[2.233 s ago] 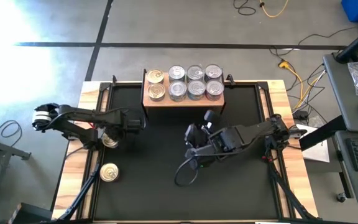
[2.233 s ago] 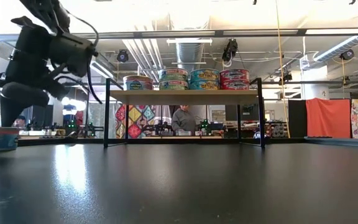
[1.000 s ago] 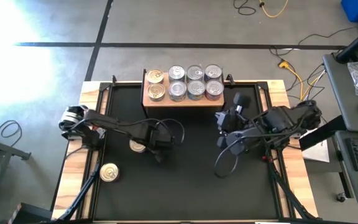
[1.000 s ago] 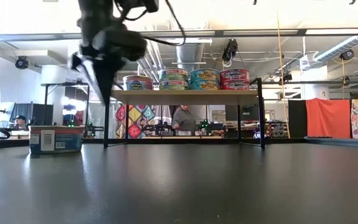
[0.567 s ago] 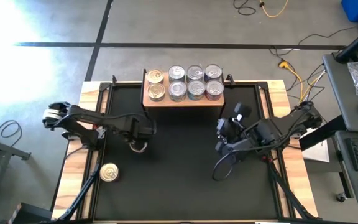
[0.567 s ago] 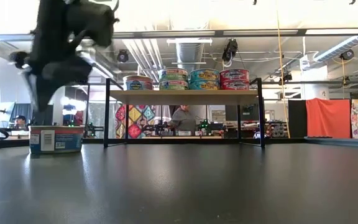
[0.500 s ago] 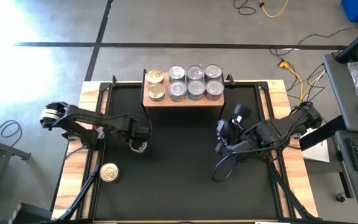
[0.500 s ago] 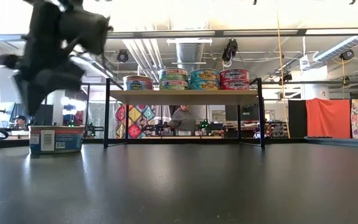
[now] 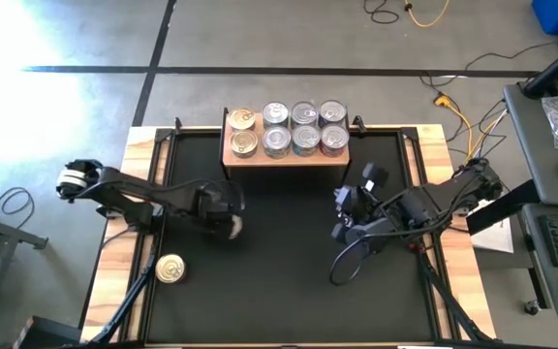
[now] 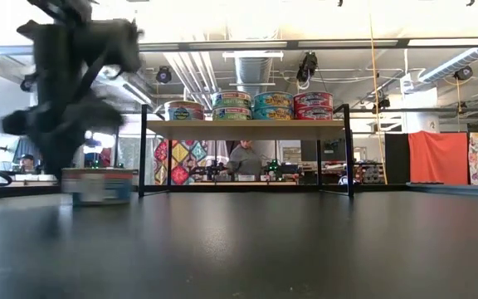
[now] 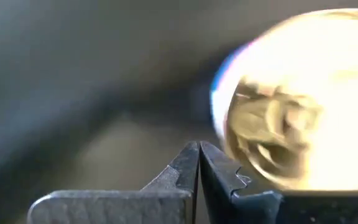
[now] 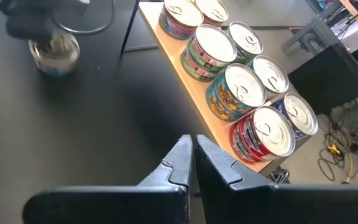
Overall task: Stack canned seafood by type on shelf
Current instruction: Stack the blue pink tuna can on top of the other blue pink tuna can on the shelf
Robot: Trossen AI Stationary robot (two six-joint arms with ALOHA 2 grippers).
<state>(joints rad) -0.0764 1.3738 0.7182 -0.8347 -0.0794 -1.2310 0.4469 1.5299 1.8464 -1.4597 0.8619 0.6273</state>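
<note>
**Loose tin nudged toward the shelf**

The left pincer [image 9: 223, 219], clenched and empty, presses against a gold-lidded tin [image 9: 232, 225] that has slid toward 3 o'clock in the last half-second, a likely push into pickup range. The right pincer [image 9: 341, 215], also clenched, waits at 3 o'clock. Another gold-lidded tin [image 9: 170, 269] sits at 8 o'clock. Round metal tins [image 9: 303, 127] fill the pale wooden shelf [image 9: 284, 157] at 12 o'clock on the matte black desk [image 9: 289, 291].

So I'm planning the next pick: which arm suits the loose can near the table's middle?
Left. Its shut gripper is right at that can, while the right gripper, also shut, waits farther off, below the shelf.
</note>
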